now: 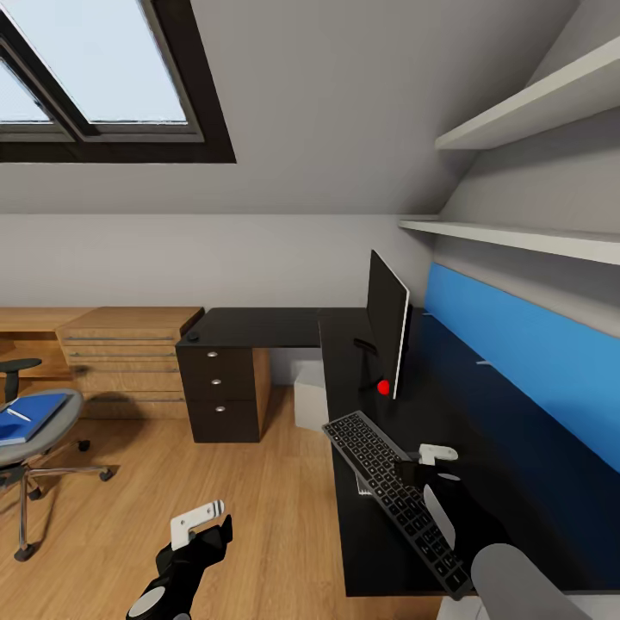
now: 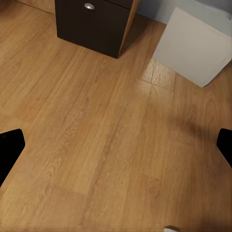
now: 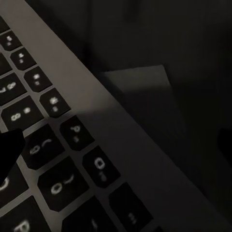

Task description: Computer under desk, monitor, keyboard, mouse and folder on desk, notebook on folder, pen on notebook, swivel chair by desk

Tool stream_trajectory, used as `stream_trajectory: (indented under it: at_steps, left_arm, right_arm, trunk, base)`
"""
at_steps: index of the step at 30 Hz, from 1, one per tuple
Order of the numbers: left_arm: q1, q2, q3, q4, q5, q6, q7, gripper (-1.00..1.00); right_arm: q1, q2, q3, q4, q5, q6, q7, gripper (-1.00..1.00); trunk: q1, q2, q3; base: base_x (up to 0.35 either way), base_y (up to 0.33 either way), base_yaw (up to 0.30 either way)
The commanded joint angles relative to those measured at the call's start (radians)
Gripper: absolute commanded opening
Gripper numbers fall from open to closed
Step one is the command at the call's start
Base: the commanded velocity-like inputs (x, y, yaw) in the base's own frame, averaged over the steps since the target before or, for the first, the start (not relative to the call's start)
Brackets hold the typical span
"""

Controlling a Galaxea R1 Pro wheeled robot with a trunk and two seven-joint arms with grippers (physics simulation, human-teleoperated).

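Note:
The silver-grey keyboard [image 1: 392,491] lies slanted on the black desk [image 1: 482,482], in front of the upright monitor [image 1: 387,334]. My right gripper [image 1: 422,461] hovers open just above the keyboard's right edge; up close the keys [image 3: 58,145] lie between its dark fingertips [image 3: 8,152]. A thin grey flat sheet [image 3: 145,96], maybe the notebook, lies beside the keyboard. The small black mouse [image 1: 195,336] sits on the desk's far left corner. The blue folder [image 1: 30,419] rests on the swivel chair [image 1: 39,452]. The grey computer [image 1: 310,396] stands under the desk. My left gripper [image 1: 205,522] hangs open over the floor.
A black drawer unit [image 1: 220,394] with silver knobs holds up the desk's left end, with a light-wood drawer chest [image 1: 129,362] beside it. A blue back panel [image 1: 525,362] and wall shelves [image 1: 517,234] run along the right. A red dot [image 1: 383,387] marks the monitor's foot. The wood floor [image 2: 96,135] is open.

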Motion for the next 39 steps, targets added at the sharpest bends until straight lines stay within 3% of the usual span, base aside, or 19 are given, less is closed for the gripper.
stream_trajectory:
  at_steps: [1,24,39]
  left_arm:
    - [-0.001,0.001,-0.002,-0.002,0.007,0.002,0.008,1.00]
    - [0.000,0.001,-0.002,0.000,0.008,0.003,0.007,1.00]
    - [0.000,0.001,-0.002,0.000,0.009,0.003,0.006,1.00]
  right_arm:
    - [0.000,0.000,0.001,0.039,-0.010,0.005,-0.004,1.00]
    - [0.000,0.000,0.001,0.039,-0.010,0.006,-0.005,1.00]
    - [0.000,0.000,0.001,0.039,-0.009,0.006,-0.006,1.00]
  trunk:
    - [0.000,0.000,-0.001]
    - [0.000,0.000,-0.001]
    - [0.000,0.000,-0.001]
  base:
    - [-0.005,0.000,0.000]
    - [-0.156,-0.111,0.000]
    - [-0.142,-0.014,0.000]
